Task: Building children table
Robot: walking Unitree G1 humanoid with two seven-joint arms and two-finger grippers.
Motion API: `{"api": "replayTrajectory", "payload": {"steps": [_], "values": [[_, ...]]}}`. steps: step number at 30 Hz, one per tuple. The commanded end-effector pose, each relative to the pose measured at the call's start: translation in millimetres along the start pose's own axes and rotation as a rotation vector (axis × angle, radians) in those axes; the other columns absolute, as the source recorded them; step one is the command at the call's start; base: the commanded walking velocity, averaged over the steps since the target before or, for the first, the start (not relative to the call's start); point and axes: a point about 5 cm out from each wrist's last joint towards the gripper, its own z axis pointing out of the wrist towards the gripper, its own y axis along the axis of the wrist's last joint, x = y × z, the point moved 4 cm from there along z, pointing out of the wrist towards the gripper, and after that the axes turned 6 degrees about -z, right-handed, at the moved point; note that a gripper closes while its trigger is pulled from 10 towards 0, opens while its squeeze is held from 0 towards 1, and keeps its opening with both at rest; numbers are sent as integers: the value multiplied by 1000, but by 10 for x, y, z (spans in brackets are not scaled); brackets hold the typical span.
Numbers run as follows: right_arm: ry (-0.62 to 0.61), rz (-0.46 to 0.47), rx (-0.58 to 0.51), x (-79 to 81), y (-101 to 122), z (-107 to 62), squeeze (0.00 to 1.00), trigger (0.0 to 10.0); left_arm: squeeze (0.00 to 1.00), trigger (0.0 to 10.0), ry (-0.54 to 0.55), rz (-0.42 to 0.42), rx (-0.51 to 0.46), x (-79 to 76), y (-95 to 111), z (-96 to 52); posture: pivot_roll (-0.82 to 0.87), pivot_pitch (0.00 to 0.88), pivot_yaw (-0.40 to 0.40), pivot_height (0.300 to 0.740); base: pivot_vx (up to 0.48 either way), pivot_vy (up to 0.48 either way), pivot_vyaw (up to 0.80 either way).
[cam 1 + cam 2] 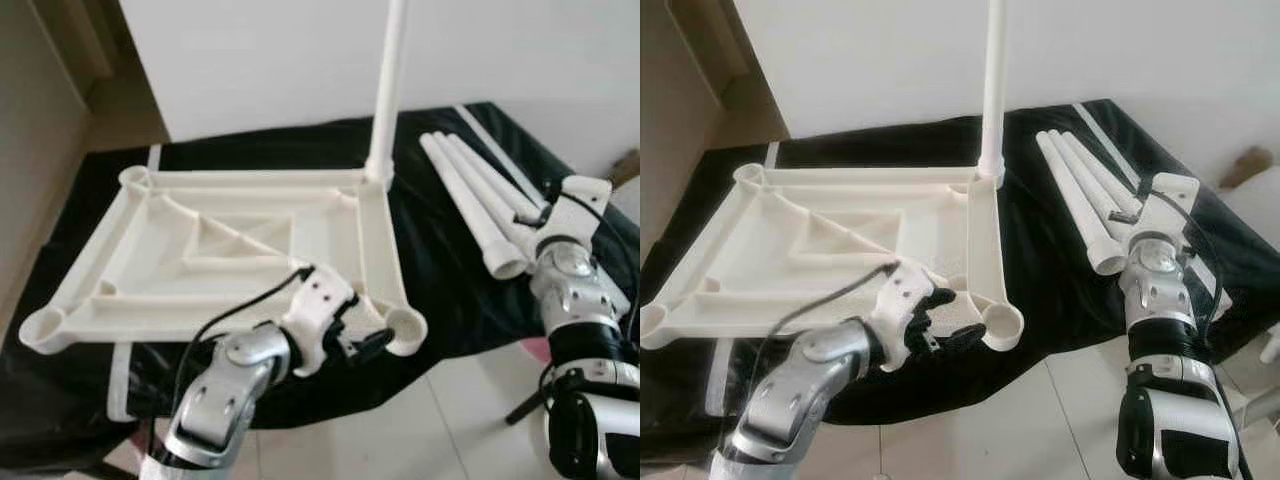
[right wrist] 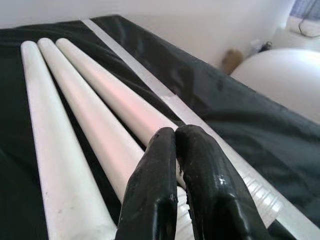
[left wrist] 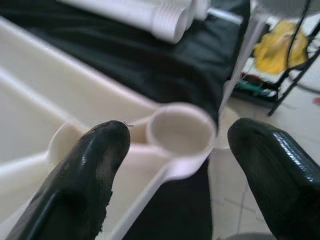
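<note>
A white plastic table top (image 1: 330, 225) lies upside down on a black cloth. One white leg (image 1: 388, 90) stands upright in its far right corner socket. Three loose legs (image 1: 470, 190) lie side by side to the right of it. My left gripper (image 1: 362, 340) is open at the near right corner, its fingers either side of the empty socket (image 3: 180, 130). My right gripper (image 2: 175, 137) is shut with nothing visible between its fingers, just above the threaded near ends of the loose legs (image 2: 75, 115).
The black cloth (image 1: 440, 270) covers a low surface whose front edge drops to a pale tiled floor (image 1: 420, 420). A white wall stands behind. A long thin white strip (image 2: 165, 97) lies beside the loose legs. A yellow object (image 3: 280, 47) sits beyond the corner.
</note>
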Motion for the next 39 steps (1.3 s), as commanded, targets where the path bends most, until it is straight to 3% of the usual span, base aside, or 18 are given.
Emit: {"api": "replayTrajectory", "payload": {"steps": [1, 5, 6, 7, 14, 21, 29, 30, 31, 32, 39], "values": [[-3, 17, 28, 15, 62, 34, 137, 10000, 0, 10000, 38, -5, 4, 46, -13, 36, -3, 1, 49, 740, 0, 0, 0], [27, 4, 35, 88, 135, 65, 153, 10000, 0, 10000, 27, 13, -26, 19, 91, 124, -14, 12, 53, 740, 0, 0, 0], [41, 10, 41, 124, 136, 55, 247, 10000, 0, 10000, 29, 14, -43, 22, 138, 137, -14, 23, 54, 740, 0, 0, 0], [48, 14, 47, 142, 132, 47, 1000, 10000, 0, 10000, 28, 14, -66, 20, 207, 163, -14, 24, 54, 740, 0, 0, 0], [52, 0, 85, 123, -10, 5, 1000, 10000, 0, 10000, 38, -10, -139, 22, 410, 230, -11, 35, 58, 740, 0, 0, 0], [65, 6, 133, 78, -109, -18, 1000, 10000, 0, 10000, 30, -26, -129, -2, 370, 208, -19, 43, 68, 740, 0, 0, 0], [197, -30, 142, 262, -75, -83, 1000, 10000, 0, 10000, 36, -39, -128, 18, 384, 219, -25, 66, 77, 740, 0, 0, 0], [227, -26, 146, 312, -64, -95, 890, 10000, 0, 10000, 38, -41, -128, 17, 384, 216, -24, 69, 77, 740, 0, 0, 0], [253, -24, 147, 353, -51, -110, 710, 10000, 0, 10000, 39, -43, -128, 13, 385, 210, -22, 72, 76, 740, 0, 0, 0], [287, -25, 146, 413, -34, -127, 0, 10000, 0, 10000, 42, -46, -128, 12, 381, 205, -20, 74, 75, 740, 0, 0, 0], [325, -19, 158, 520, -18, -147, 0, 10000, 0, 10000, 51, -58, -126, 19, 368, 198, -17, 75, 71, 740, 0, 0, 0]]}}
